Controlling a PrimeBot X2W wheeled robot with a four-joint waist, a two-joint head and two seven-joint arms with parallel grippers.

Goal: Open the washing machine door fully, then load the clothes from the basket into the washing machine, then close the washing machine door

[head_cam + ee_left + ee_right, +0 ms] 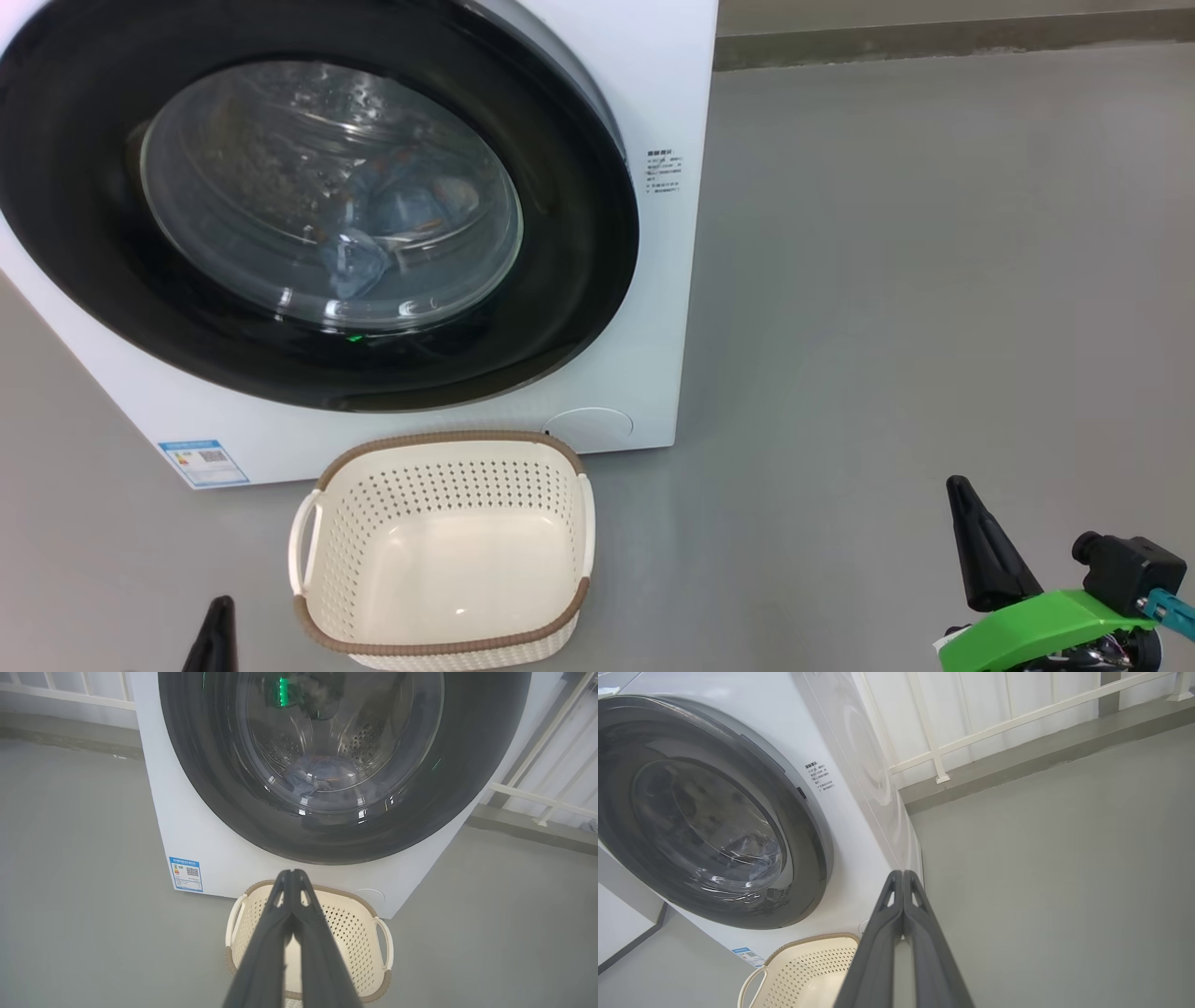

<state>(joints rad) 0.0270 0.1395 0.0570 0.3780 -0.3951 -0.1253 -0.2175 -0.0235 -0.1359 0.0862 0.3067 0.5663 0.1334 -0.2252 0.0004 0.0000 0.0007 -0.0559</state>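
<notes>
The white washing machine (667,84) stands ahead with its round black door (583,243) closed against the front. Through the door's glass bowl, the light blue clothes (392,219) lie inside the drum, and in the left wrist view the clothes (317,777) rest at the drum's bottom. The cream basket (448,439) sits on the floor just below the door, with nothing in it. My left gripper (217,635) is low beside the basket's left handle, fingers together (293,873). My right gripper (976,551) is off to the right over bare floor, shut (902,873).
Grey floor (934,280) stretches to the right of the machine. A raised kerb (934,42) and a white railing (971,737) run behind it. A blue label sticker (203,462) marks the machine's lower left corner. A white panel (621,910) stands at the machine's left.
</notes>
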